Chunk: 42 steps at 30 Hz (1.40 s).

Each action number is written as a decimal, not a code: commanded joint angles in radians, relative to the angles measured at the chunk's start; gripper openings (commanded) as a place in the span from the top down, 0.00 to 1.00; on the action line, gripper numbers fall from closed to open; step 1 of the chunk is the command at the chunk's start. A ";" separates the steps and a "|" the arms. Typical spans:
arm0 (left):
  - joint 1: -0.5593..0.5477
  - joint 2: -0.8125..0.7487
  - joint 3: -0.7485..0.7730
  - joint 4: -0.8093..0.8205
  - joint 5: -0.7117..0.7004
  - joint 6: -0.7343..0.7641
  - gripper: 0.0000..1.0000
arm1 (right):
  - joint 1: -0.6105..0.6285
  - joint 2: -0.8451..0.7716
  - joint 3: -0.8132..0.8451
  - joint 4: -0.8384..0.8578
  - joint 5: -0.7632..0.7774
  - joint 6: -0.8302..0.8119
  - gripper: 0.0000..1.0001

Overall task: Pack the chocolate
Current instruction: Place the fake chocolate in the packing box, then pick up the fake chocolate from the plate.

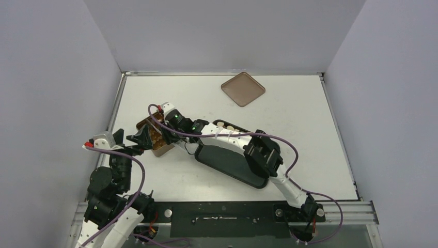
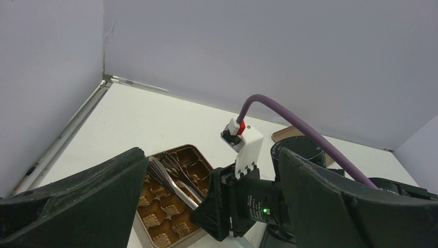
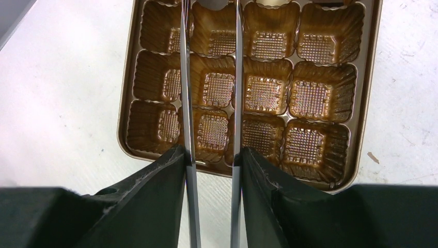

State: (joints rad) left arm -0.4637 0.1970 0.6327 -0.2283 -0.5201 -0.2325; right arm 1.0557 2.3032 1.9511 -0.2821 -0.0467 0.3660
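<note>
My right gripper clamps the tongs over the tin to drop chocolate into its cups; my left gripper gapes beside it, ready to brace.

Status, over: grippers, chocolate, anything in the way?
Left gripper open beside square gold-brown tin. Right gripper shut on metal tongs over tin; nearer cells empty. Cream chocolate pieces at far end of black tray. Nothing seen blocking tin.
</note>
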 commanded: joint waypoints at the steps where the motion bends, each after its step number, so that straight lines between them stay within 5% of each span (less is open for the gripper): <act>1: -0.006 -0.006 0.020 0.020 -0.006 -0.005 0.03 | 0.004 0.007 0.082 0.035 -0.014 -0.002 0.75; 18: -0.009 -0.011 0.018 0.020 -0.008 -0.002 0.03 | -0.017 0.023 0.133 -0.012 -0.011 0.003 0.53; 29: -0.009 -0.013 0.015 0.024 -0.010 0.001 0.03 | -0.037 -0.027 0.111 -0.020 -0.036 -0.013 0.55; 42: -0.009 -0.010 0.015 0.021 -0.005 0.002 0.03 | -0.101 -0.281 -0.189 0.055 -0.077 -0.044 0.55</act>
State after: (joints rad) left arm -0.4698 0.1944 0.6327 -0.2287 -0.5232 -0.2317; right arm 0.9817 2.1796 1.8168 -0.3168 -0.1127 0.3264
